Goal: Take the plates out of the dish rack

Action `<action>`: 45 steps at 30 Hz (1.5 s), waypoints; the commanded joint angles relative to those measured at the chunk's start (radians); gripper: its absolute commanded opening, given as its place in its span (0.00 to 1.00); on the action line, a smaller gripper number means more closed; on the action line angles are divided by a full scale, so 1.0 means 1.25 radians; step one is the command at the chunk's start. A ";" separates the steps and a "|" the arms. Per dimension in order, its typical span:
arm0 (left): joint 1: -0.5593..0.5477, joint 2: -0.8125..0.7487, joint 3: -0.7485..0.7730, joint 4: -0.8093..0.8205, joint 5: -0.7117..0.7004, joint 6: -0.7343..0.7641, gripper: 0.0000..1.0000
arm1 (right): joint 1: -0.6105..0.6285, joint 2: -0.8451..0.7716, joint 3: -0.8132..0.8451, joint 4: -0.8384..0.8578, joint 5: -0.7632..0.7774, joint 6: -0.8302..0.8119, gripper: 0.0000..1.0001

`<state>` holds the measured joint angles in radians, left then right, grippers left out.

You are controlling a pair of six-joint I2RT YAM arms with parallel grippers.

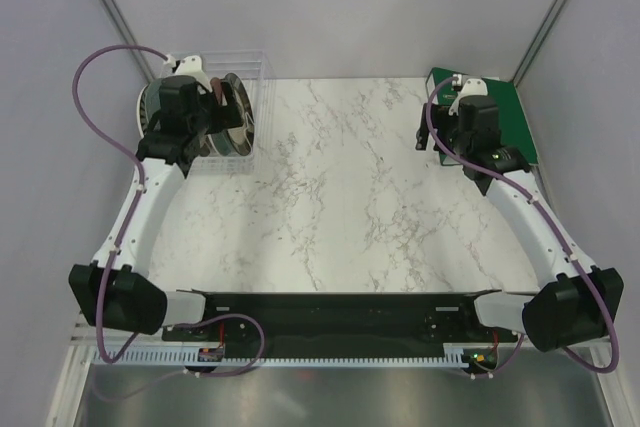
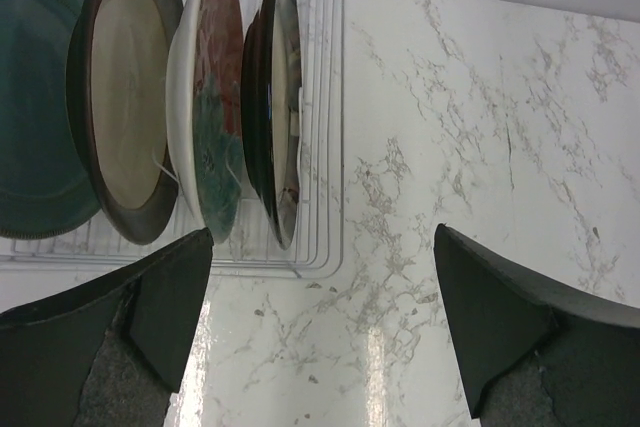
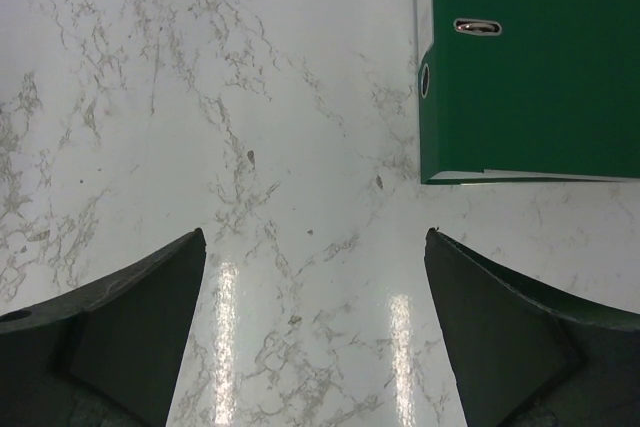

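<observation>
Several plates stand on edge in the clear dish rack (image 2: 322, 177) at the table's far left (image 1: 255, 97). In the left wrist view, from the left, they are a teal-green plate (image 2: 30, 97), a cream plate with a dark brown rim (image 2: 125, 97), a red plate with teal flowers (image 2: 205, 117) and a dark glossy plate (image 2: 280, 97). A white plate with black stripes (image 1: 150, 107) shows at the rack's left end. My left gripper (image 2: 323, 232) is open and empty, above the rack's near edge (image 1: 205, 129). My right gripper (image 3: 315, 232) is open and empty over the table (image 1: 445, 132).
A green ring binder (image 3: 530, 67) lies flat at the table's far right corner (image 1: 505, 112), just beyond my right gripper. White marble tabletop (image 1: 350, 197) lies between the rack and the binder. Grey walls close in the back and both sides.
</observation>
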<state>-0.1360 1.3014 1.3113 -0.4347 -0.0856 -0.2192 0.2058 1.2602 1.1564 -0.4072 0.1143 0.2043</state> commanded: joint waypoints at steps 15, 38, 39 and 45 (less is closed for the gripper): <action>-0.002 0.330 0.198 0.119 -0.130 0.034 0.79 | 0.001 0.039 0.000 0.035 0.009 -0.001 0.98; -0.015 0.493 0.260 0.113 -0.243 0.092 0.02 | 0.000 0.024 0.000 0.031 -0.003 0.016 0.98; -0.016 0.488 0.265 0.112 -0.232 0.092 0.02 | 0.001 0.026 0.001 0.031 -0.009 0.017 0.98; -0.027 0.413 0.321 0.102 -0.213 0.103 0.02 | 0.000 0.047 0.000 0.050 -0.083 0.046 0.98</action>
<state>-0.1547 1.8851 1.6375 -0.3286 -0.3798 -0.0547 0.2058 1.3090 1.1461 -0.3958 0.0841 0.2245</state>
